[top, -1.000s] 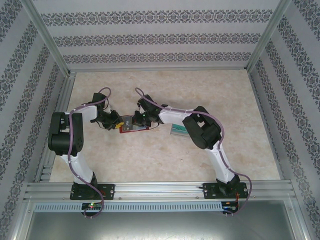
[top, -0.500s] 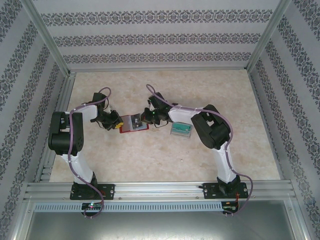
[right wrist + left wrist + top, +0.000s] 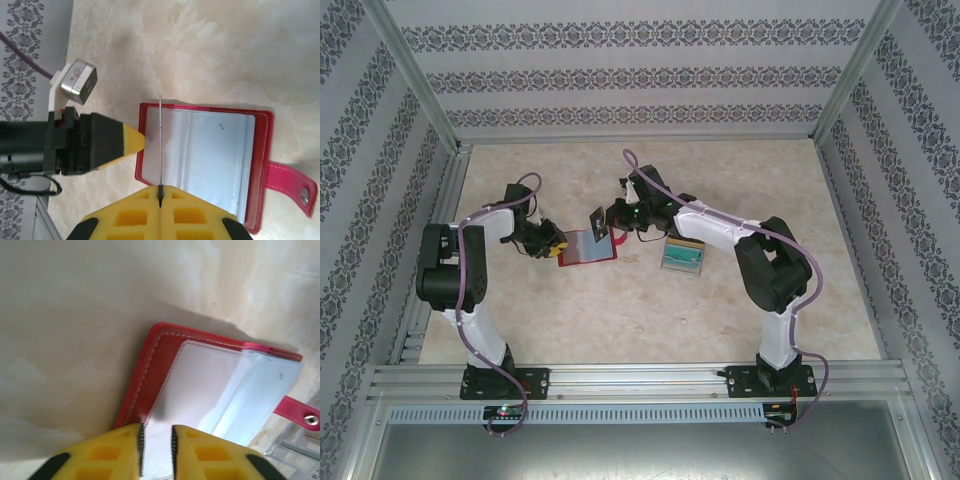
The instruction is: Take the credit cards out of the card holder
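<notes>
Card clear of wallet, set-down due next
Right tool [image 3: 160, 192] was clamped shut on a thin dark card [image 3: 160, 140], seen edge-on from the right wrist and held upright just above the open red wallet [image 3: 197, 150], apparently free of its grey pockets [image 3: 220, 165]. Left tool [image 3: 157, 432] straddled the wallet's left edge with fingers narrowly parted; whether it pinched that edge could not be told. The wallet lay flat and open on the surface [image 3: 620, 330], its tab [image 3: 290, 182] loose. Two other cards [image 3: 682, 257], teal and beige, lay near on the right arm's side. The step in hand looked like the carry; next the right tool would need to swing over to that pile, lower and let go, and the pockets would want a check for any card left inside
</notes>
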Robot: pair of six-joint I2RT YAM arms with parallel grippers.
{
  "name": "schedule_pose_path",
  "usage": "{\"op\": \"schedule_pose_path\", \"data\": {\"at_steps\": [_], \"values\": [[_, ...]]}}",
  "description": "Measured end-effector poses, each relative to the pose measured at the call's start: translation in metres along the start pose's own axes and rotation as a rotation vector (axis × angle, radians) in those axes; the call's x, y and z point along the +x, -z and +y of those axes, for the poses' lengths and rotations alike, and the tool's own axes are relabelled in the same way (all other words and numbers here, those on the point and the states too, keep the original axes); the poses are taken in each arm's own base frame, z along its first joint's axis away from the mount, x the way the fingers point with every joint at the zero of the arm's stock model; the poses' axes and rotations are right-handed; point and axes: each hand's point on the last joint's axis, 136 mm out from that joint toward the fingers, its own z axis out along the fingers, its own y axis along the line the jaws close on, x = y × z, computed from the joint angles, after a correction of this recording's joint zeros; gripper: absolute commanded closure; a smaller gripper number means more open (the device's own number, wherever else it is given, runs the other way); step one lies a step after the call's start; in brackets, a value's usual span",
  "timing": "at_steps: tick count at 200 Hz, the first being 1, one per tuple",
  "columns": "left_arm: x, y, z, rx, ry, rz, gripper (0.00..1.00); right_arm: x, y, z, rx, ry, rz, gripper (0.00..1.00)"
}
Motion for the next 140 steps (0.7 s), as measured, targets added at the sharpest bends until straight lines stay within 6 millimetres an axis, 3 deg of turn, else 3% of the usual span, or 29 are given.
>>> {"op": "schedule_pose_path", "data": {"at_steps": [22,48,88,140], "values": [[-0.003,0.013,-0.013,0.03,-0.021,-0.027,0.39,0.004,0.016,0.003,0.029,0.073,0.012,1.0],[-0.006,0.037,-0.035,0.076,-0.066,-0.079,0.22,0.008,0.039,0.003,0.095,0.187,0.028,1.0],[-0.007,0.076,-0.066,0.152,-0.133,-0.168,0.14,0.005,0.088,0.009,0.194,0.413,0.009,1.0],[0.006,0.108,-0.085,0.225,-0.17,-0.218,0.08,0.009,0.148,0.006,0.31,0.789,-0.036,1.0]]}}
